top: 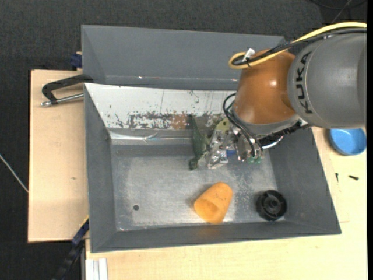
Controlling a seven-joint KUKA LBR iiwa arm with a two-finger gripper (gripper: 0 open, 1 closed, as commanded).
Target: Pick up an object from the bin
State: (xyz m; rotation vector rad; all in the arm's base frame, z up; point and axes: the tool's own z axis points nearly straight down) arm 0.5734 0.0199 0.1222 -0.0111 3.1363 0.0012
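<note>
My gripper [201,158] reaches down into the middle of the bin from under the orange cover, its dark fingers pointing left and downward just above the floor. I see nothing between them. An orange cup-shaped thing [214,202] lies on its side a little below the gripper, near the bin's front wall, apart from the fingers. A black round ribbed cap or wheel [271,205] sits at the front right corner of the bin.
The arm with its orange cover and cables hangs over the bin's back right part. The left half of the bin floor holds only a small dark speck.
</note>
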